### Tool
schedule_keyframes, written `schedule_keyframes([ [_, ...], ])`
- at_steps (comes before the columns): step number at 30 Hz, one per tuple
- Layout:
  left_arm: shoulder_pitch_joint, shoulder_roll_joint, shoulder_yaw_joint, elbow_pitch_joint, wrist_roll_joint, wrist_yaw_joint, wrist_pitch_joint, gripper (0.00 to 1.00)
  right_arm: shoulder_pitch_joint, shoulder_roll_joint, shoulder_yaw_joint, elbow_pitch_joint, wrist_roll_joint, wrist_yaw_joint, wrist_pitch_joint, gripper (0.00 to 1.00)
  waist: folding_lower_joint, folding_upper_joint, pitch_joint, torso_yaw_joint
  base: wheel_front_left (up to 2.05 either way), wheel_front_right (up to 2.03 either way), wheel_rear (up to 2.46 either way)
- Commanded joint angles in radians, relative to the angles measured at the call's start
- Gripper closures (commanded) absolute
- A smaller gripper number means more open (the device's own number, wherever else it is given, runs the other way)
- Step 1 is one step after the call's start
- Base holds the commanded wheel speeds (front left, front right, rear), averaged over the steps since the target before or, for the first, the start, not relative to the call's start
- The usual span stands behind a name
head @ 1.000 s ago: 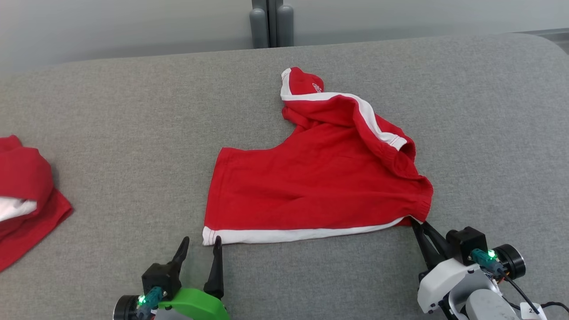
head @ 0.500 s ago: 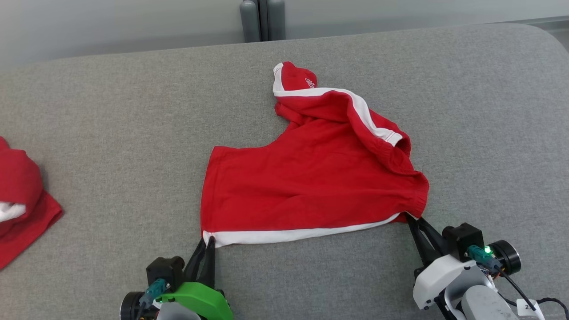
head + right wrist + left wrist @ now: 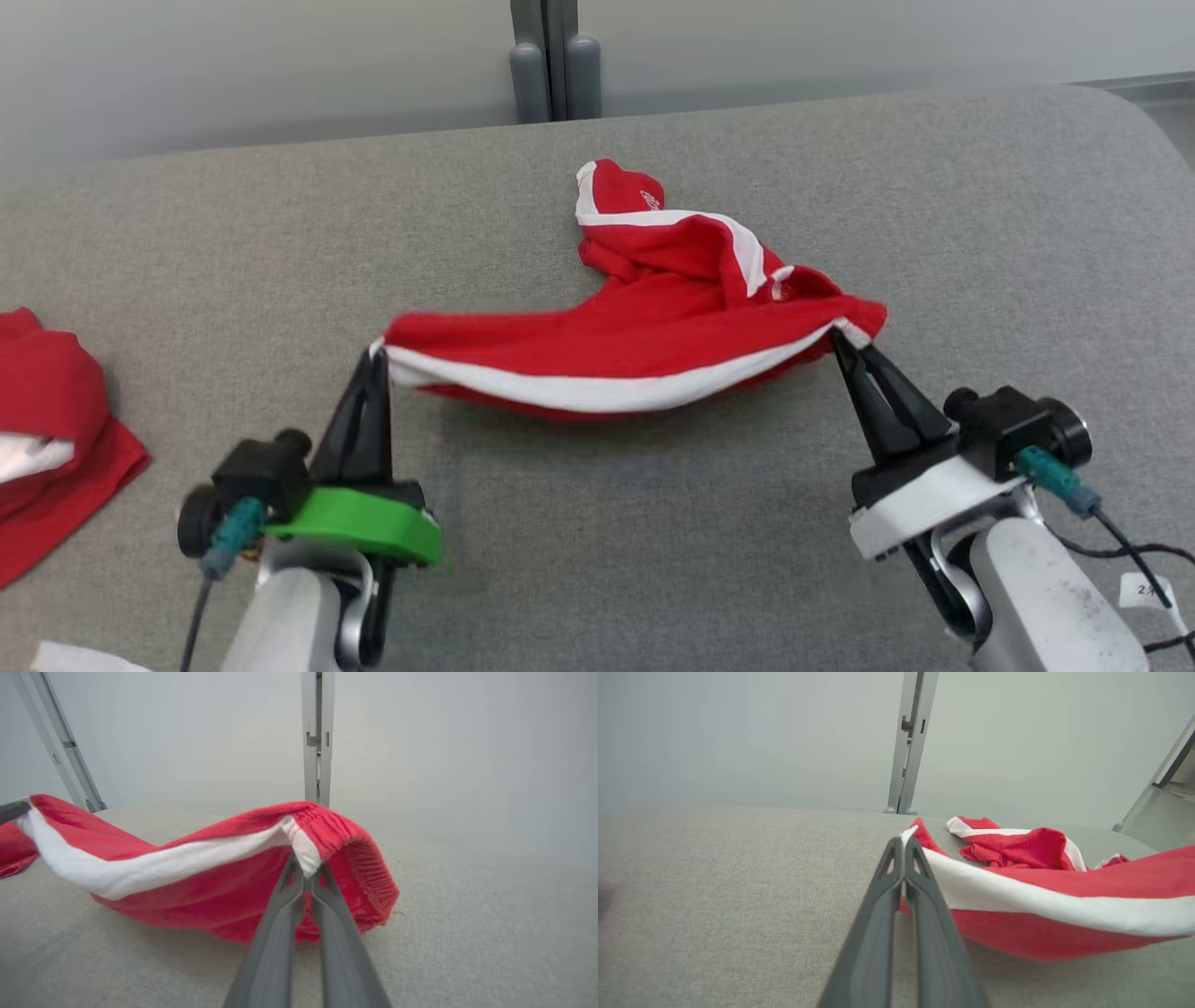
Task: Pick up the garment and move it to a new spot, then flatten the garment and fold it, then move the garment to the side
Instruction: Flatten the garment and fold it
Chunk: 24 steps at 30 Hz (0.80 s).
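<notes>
Slack sags the garment (image 3: 644,327) between two closed grips — left gripper (image 3: 376,359) pinching its white-edged corner at 9 o'clock, right gripper (image 3: 837,338) its waistband corner at 3 — long axis side to side, far bunch resting on the grey surface (image 3: 597,541) toward 12.

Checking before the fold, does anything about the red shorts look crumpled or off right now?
Yes. The far leg of the red shorts lies bunched and folded over on the grey surface, while the left hand and right hand hold the near corners raised, the edge sagging between them.
</notes>
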<state>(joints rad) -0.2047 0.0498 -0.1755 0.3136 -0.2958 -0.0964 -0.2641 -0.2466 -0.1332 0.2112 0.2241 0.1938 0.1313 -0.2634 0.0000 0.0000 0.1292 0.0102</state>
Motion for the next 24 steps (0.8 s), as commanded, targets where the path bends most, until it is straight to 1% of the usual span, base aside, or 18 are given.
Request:
schedule_keyframes([
  [1,-0.037,0.016,0.018,-0.033,0.015,-0.008,0.0,1.0,-0.026,-0.016,0.009,-0.034,0.024,-0.001,-0.002,1.0,0.0,0.0,-0.022,0.0,0.0,0.0,0.0],
  [4,-0.12,0.058,0.044,-0.12,0.051,-0.021,0.0,1.0,-0.081,-0.066,0.045,-0.127,0.072,-0.001,-0.002,1.0,0.0,0.0,-0.046,-0.004,0.0,0.0,0.0],
  [9,-0.277,0.153,0.031,-0.222,0.091,-0.031,0.002,1.0,-0.196,-0.153,0.072,-0.252,0.168,-0.001,-0.001,1.0,0.0,0.0,-0.072,-0.012,0.0,0.0,0.0],
  [12,-0.377,0.204,0.014,-0.27,0.094,-0.034,0.052,1.0,-0.276,-0.21,0.07,-0.321,0.212,-0.001,0.04,1.0,0.0,0.0,-0.073,-0.018,0.0,0.0,0.0],
  [15,-0.461,0.24,0.01,-0.277,0.071,-0.033,0.127,1.0,-0.345,-0.245,0.059,-0.363,0.253,-0.001,0.102,1.0,0.0,0.0,-0.045,-0.026,0.0,0.0,0.0],
  [17,-0.51,0.24,0.007,-0.26,0.049,-0.033,0.164,1.0,-0.392,-0.272,0.06,-0.367,0.26,-0.001,0.132,1.0,0.0,0.0,-0.016,-0.027,0.0,0.0,0.0],
  [20,-0.57,0.235,-0.002,-0.209,0.032,-0.034,0.18,1.0,-0.449,-0.301,0.075,-0.327,0.264,-0.001,0.162,1.0,0.0,0.0,0.031,-0.025,0.0,0.0,0.0],
  [22,-0.616,0.237,-0.009,-0.156,0.039,-0.034,0.169,1.0,-0.508,-0.316,0.094,-0.283,0.259,-0.001,0.162,1.0,0.0,0.0,0.071,-0.025,0.0,0.0,0.0],
  [24,-0.671,0.235,-0.013,-0.094,0.052,-0.031,0.151,1.0,-0.567,-0.317,0.114,-0.227,0.258,-0.001,0.147,1.0,0.0,0.0,0.113,-0.024,0.0,0.0,0.0],
])
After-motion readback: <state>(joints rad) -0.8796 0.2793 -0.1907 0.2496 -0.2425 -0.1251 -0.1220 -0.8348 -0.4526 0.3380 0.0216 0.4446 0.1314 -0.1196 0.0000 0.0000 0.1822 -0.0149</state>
